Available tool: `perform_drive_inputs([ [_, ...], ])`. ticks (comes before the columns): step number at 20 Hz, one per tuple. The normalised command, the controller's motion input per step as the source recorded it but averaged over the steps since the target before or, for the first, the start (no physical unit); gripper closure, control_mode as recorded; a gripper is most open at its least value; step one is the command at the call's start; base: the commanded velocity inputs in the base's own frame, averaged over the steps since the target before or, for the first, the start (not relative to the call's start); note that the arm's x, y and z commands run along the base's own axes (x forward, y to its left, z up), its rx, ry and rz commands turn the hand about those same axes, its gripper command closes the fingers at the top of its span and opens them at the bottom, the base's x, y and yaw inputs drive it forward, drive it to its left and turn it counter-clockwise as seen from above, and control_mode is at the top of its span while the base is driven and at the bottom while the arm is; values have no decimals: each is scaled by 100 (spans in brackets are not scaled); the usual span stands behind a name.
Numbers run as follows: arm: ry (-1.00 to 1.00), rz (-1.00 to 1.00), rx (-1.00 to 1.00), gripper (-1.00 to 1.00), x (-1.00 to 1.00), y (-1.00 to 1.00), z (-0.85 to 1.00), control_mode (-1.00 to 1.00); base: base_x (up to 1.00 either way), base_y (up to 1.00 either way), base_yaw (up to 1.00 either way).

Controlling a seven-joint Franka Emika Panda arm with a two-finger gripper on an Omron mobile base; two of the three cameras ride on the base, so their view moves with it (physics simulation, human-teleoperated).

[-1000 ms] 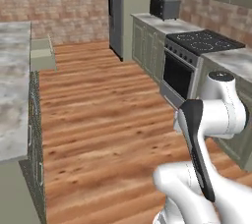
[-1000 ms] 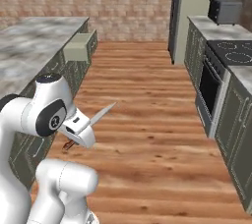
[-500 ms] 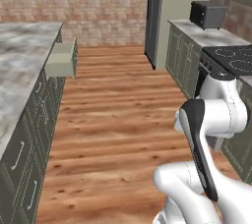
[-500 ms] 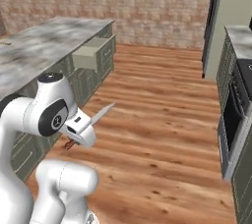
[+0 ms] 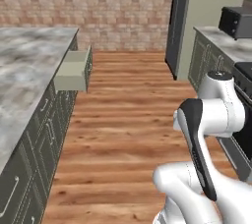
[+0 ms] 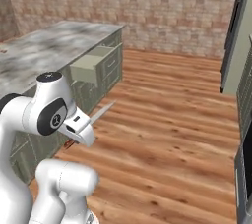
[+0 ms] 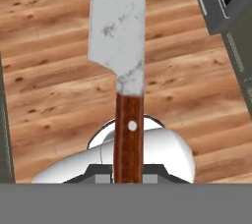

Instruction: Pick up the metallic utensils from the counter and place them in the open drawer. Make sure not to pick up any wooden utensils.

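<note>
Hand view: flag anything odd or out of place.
Nothing is damaged or spilled. The knife, red-brown handle and pale blade, sits straight between the gripper jaws, blade pointing away over the wood floor. The one thing ajar is the drawer, which stands pulled out from the counter, as the task needs.

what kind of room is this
A rendered home kitchen, it seems: a marbled stone counter over sage-green cabinets with an open drawer, a stove against the opposite wall, and a wood plank floor.

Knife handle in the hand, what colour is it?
Red-brown wood with a pale rivet, on the knife; clearest in the hand view.
</note>
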Motion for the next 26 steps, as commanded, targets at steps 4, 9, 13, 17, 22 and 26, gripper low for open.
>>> perform_drive_inputs([
  [4,0,0,0,100,0,0,0,100,100,0,0],
  [9,0,0,0,100,0,0,0,100,100,0,11],
  [13,0,0,0,100,0,0,0,100,100,-29,41],
  [17,0,0,0,100,0,0,0,100,100,-11,45],
  [22,0,0,0,100,0,0,0,100,94,36,17],
  [26,0,0,0,100,0,0,0,100,60,49,7],
])
